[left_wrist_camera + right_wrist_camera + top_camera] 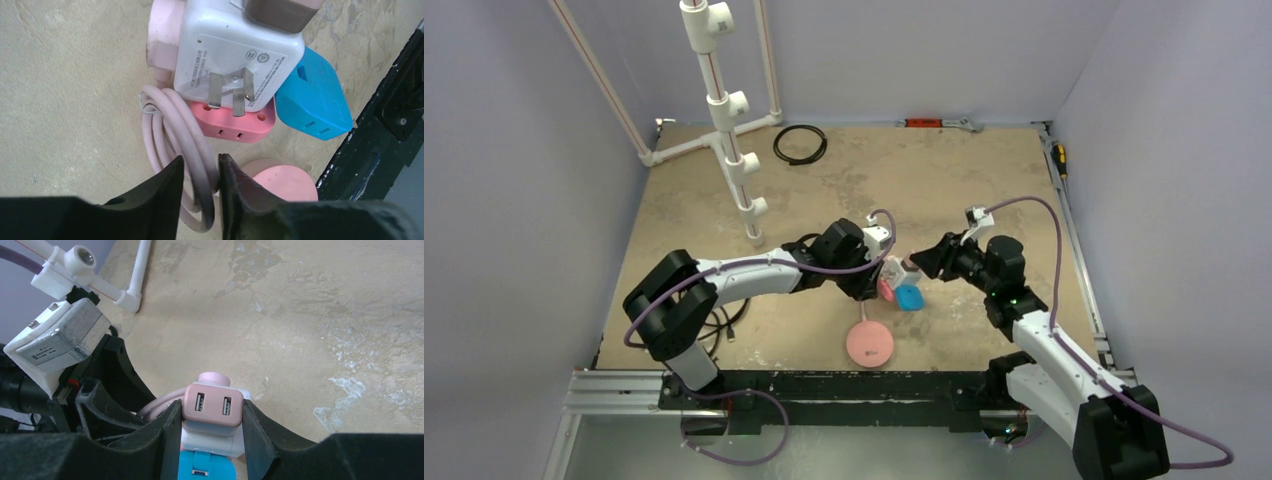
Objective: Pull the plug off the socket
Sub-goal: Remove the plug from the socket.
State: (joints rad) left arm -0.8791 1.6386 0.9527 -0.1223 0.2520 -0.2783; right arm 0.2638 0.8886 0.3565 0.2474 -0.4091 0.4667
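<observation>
The socket, a white cube adapter with three metal prongs on one face, is held up above mid table. A blue plug, a red-pink plug and a pale pink round piece sit on its faces. My right gripper is shut on the cube's pink USB cap; the blue plug shows below. My left gripper is closing on the looped pink cable beside the cube. The flat pink disc lies nearer the bases.
A white PVC pipe stand rises at the back left. A black cable coil lies beside it. A tool lies at the back edge and a screwdriver at the right edge. Walls enclose the table.
</observation>
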